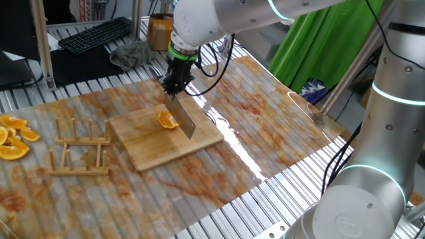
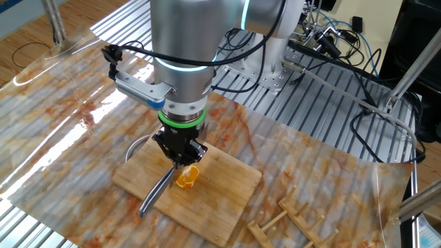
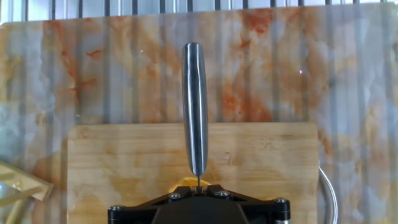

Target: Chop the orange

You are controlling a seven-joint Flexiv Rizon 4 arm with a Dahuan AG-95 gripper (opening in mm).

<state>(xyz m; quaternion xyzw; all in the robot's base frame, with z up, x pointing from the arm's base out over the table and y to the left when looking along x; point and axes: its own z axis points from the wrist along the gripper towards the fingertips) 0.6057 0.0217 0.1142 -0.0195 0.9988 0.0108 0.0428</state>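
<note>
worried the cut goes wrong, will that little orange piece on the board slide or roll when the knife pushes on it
The orange looks like a small wedge lying loose on the smooth cutting board, so it may skid. Its curved rind could rock. The flesh looks wet, probably slippery and soft under the knife.

A wooden cutting board [image 1: 166,136] lies near the middle of the table [image 1: 265,126], on the patterned mat [image 1: 279,143] that covers it. The orange [image 1: 167,121] sits on the board, toward its far side in one fixed view. The knife [image 1: 182,118] stands just beside the orange — blade down on the board, clamped in the gripper [image 1: 176,86] directly above. Left of the board stands a wooden rack [image 1: 81,149], and further left, at the mat's edge, lies a heap of orange slices [image 1: 13,138] — well apart from the board
</note>
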